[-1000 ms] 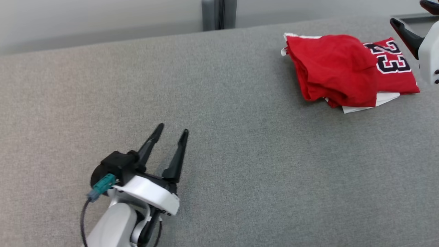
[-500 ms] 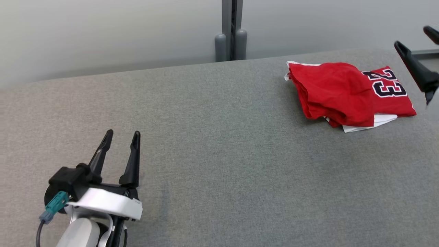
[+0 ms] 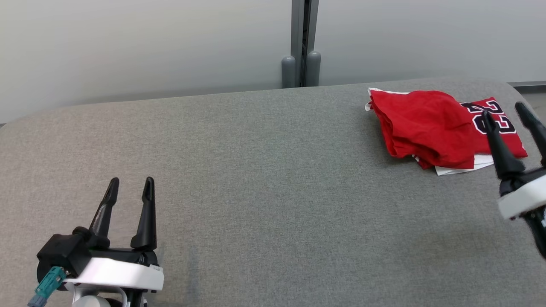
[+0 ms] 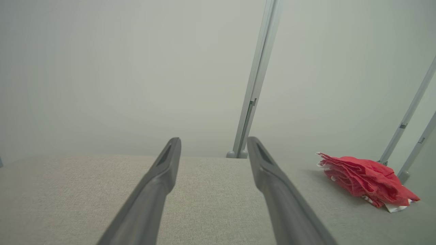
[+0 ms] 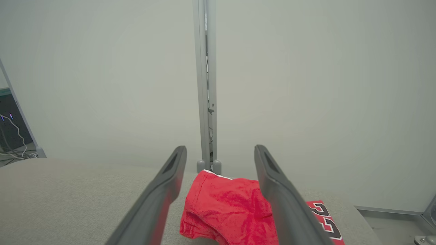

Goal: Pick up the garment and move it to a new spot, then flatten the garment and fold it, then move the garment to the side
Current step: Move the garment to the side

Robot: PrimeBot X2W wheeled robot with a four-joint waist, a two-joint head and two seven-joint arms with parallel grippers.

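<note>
The garment (image 3: 431, 125) is a red jersey with a black and white number 23, folded into a rumpled pile with white edges, lying at the far right of the grey table (image 3: 264, 179). It appears at the right in the left wrist view, the garment (image 4: 364, 178), and ahead between the fingers in the right wrist view, the garment (image 5: 224, 211). My right gripper (image 3: 507, 113) stands open just in front of the pile's right end, holding nothing. My left gripper (image 3: 130, 185) is open and empty at the near left, far from the pile.
A grey post (image 3: 302, 42) with two round feet stands behind the table's far edge against a pale wall. The table's rounded right corner (image 3: 512, 85) lies just beyond the jersey. Cables (image 5: 10, 136) show at the left in the right wrist view.
The head camera has tilted up, shifting the whole picture. My right gripper has moved from beside the pile to in front of it. My left gripper has drawn back toward the near left. The garment lies unmoved.
</note>
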